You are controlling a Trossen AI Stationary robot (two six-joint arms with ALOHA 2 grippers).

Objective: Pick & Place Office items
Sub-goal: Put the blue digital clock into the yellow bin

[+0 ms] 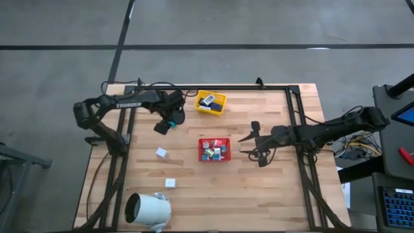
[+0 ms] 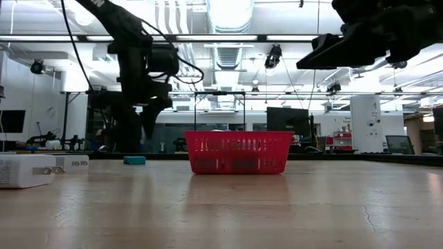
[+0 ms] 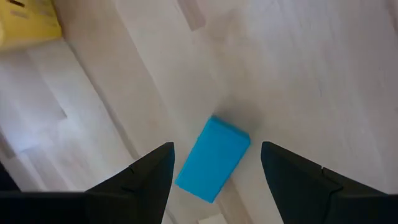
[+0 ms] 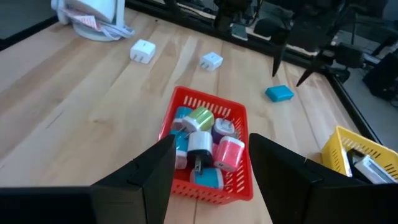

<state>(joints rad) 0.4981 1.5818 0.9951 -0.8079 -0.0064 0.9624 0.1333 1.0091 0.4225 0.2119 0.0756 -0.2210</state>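
Note:
A teal block [image 3: 213, 158] lies flat on the wooden table, left of the yellow tray [image 1: 211, 101]. My left gripper [image 1: 169, 124] hangs over it, pointing down, open, one finger on each side and clear above it in the low view [image 2: 149, 117]. The red tray [image 1: 214, 149] at mid-table holds several small coloured office items [image 4: 205, 143]. Two white blocks [image 1: 162, 153] [image 1: 170, 183] rest on the table to its left. My right gripper [image 1: 244, 146] is open and empty, raised just right of the red tray and aimed at it.
A large white cylinder [image 1: 147, 210] lies on its side near the table's front left corner. The yellow tray at the far edge holds a few dark and white pieces [image 1: 210, 100]. Black frame rails [image 1: 297, 129] run along the table's sides and far edge.

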